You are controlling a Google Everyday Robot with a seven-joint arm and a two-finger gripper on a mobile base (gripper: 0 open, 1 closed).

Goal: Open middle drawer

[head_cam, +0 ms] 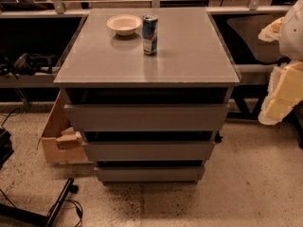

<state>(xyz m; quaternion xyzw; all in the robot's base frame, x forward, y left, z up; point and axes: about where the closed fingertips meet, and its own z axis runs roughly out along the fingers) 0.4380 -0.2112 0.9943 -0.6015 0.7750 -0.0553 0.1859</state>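
**While the plain matte-grey middle drawer (149, 150) sits shut, the robot's pale gripper (277, 98) hangs off to the right**

Because the grey cabinet is seen from the front and slightly above, its three handleless fronts read in order. The taller, wider top drawer front (147, 117) comes first, then the medium one. The short, narrow bottom drawer front (149, 174) sits nearest the speckled stone floor (246, 183). The middle front shows none of its box interior, only a dark slot above its upper edge, so I judge the task not yet begun. With no handle, that top lip is probably the only place to hook and pull.

The gripper shows at the right edge of the view, out beyond the cabinet's right side and well apart from every drawer front. Its jaws are wide open. Its place out to the side leaves the fronts unobstructed, which suits an approach from the front.

On the smooth grey surface (189, 56) stand a shallow white bowl (124, 24) and, just beside it, an upright blue-and-silver drink can (150, 34). The bowl sits near the middle and the can in the front half; a steady pull should not disturb them, though a jerk could tip the tall can. An open tan cardboard box (57, 141) rests on the floor by the cabinet's left side, out of the drawer's path.
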